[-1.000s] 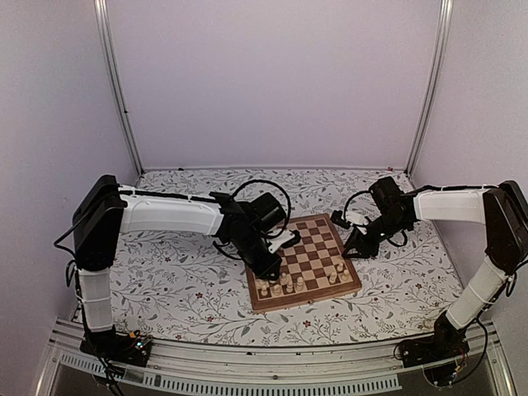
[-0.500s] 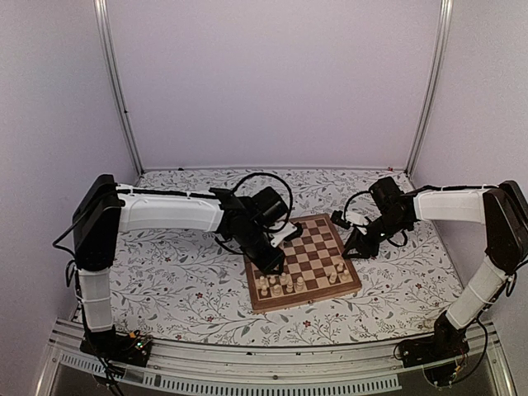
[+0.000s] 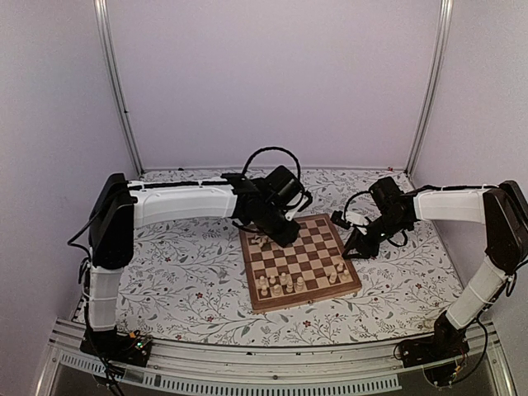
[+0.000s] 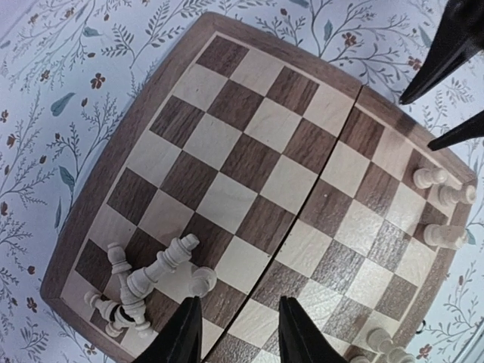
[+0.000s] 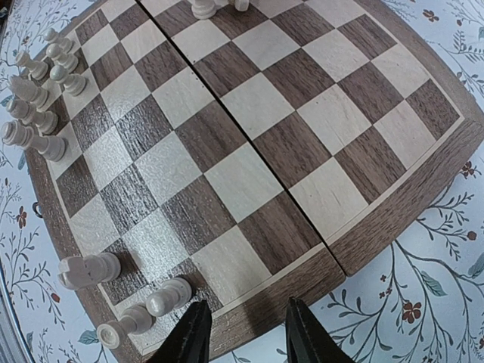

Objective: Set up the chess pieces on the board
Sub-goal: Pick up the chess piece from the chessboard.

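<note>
The board (image 3: 307,249) lies between my two arms. Pale chess pieces (image 3: 279,285) are bunched at its near left, and a few more (image 3: 337,272) stand at its near right. In the left wrist view there is a heap at the board's far left, with some pieces lying on their sides. My left gripper (image 4: 240,333) hangs open above the board (image 4: 249,151) beside the heap, holding nothing; it shows over the far-left part (image 3: 285,233) in the top view. My right gripper (image 5: 246,333) stands open over the board's right edge (image 5: 393,219), empty, with three pieces (image 5: 128,302) just to its left.
The floral tabletop (image 3: 190,280) surrounds the board. The dark fingers (image 4: 454,45) of the right gripper show at the top right of the left wrist view. More pieces (image 5: 38,98) line the left side of the board in the right wrist view.
My left gripper has opened and risen from the standing pieces at the near left, moving back toward the board's far-left part. The right arm has not moved.
</note>
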Robot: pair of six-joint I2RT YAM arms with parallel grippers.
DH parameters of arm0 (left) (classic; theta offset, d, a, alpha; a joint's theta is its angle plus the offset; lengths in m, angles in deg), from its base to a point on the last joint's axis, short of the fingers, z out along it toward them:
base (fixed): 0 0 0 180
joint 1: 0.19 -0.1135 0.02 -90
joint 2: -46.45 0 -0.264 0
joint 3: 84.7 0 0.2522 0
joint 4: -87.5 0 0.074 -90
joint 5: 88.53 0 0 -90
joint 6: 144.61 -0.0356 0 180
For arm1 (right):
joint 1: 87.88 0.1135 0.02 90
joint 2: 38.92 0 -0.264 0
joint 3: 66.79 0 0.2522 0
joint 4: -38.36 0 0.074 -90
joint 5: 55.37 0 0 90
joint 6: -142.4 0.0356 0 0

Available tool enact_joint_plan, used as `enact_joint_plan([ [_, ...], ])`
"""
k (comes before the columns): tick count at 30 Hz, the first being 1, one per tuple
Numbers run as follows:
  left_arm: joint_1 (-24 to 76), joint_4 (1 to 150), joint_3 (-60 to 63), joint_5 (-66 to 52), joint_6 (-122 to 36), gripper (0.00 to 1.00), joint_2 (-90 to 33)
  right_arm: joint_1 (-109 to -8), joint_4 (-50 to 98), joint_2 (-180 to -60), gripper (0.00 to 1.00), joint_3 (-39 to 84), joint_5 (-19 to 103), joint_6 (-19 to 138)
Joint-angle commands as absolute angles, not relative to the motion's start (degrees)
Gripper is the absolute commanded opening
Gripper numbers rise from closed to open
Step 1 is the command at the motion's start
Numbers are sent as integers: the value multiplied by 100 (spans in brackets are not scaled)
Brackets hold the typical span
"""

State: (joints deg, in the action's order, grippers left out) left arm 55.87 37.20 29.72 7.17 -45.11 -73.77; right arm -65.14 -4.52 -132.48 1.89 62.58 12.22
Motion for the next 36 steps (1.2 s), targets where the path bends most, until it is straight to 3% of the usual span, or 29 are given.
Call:
enact_joint_plan([
  [1, 5469, 3493, 3169, 934, -4387, 38, -7692, -6521, -477, -13217, 37, 322, 6267, 1145],
  [10, 5349, 3477, 3136, 886, -4353, 40, -7875, -6521, -475, -13243, 37, 322, 6252, 1129],
  [22, 5242, 3572, 3232, 639, -4388, 35, -8111, -6529, -484, -13270, 37, 323, 6232, 1127],
  [36, 5277, 3603, 3145, 367, -4518, 11, -7958, -6528, -482, -13261, 37, 322, 6219, 1118],
])
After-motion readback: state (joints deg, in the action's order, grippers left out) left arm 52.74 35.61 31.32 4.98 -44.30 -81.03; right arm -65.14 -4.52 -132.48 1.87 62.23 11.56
